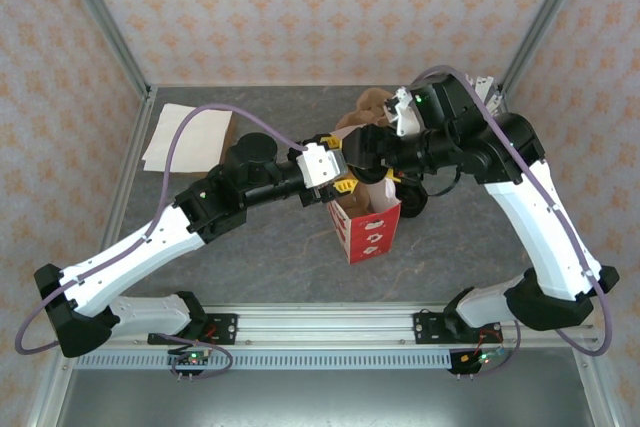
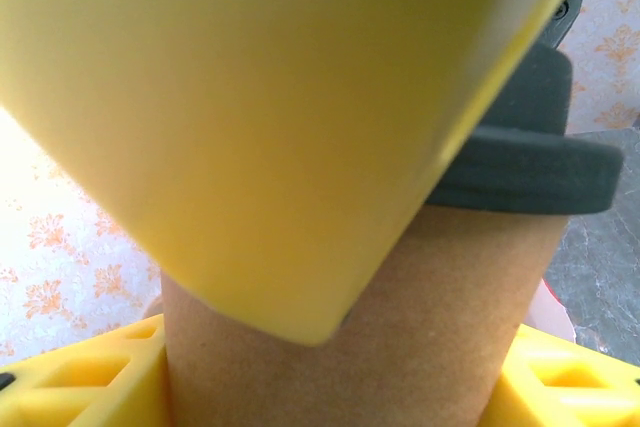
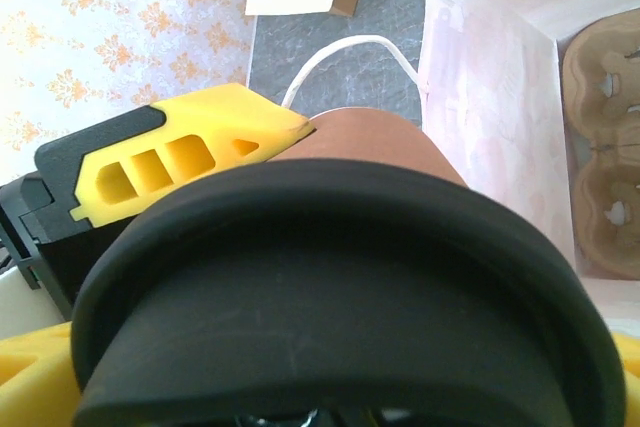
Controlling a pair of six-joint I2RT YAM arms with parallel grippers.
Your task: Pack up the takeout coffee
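Operator: State the clearances around the work area.

Technician: The bag (image 1: 368, 232) stands upright and open at the middle of the counter (image 1: 250, 257). Bare counter lies to its left and in front. A flat sheet (image 1: 190, 137) lies near the back left edge, and brown pulp trays (image 1: 368, 107) sit just behind the bag. One more tray (image 3: 605, 147) lies in the bottom of the bag.

Operator: State the hand conditions.

Technician: The left hand (image 1: 343, 185) pinches the coffee cup (image 2: 400, 327) by its brown body, one yellow finger (image 2: 90, 377) on each side. The right hand (image 1: 383, 172) is spread wide, straddling the black lid (image 3: 340, 277). No grip on the lid can be made out.

Operator: Where is the cup?

Technician: Upright in the air at the mouth of the bag, close to its rim, not down inside.

Operator: State the arm poses.

Technician: Both arms reach inward with elbows out and meet over the bag.
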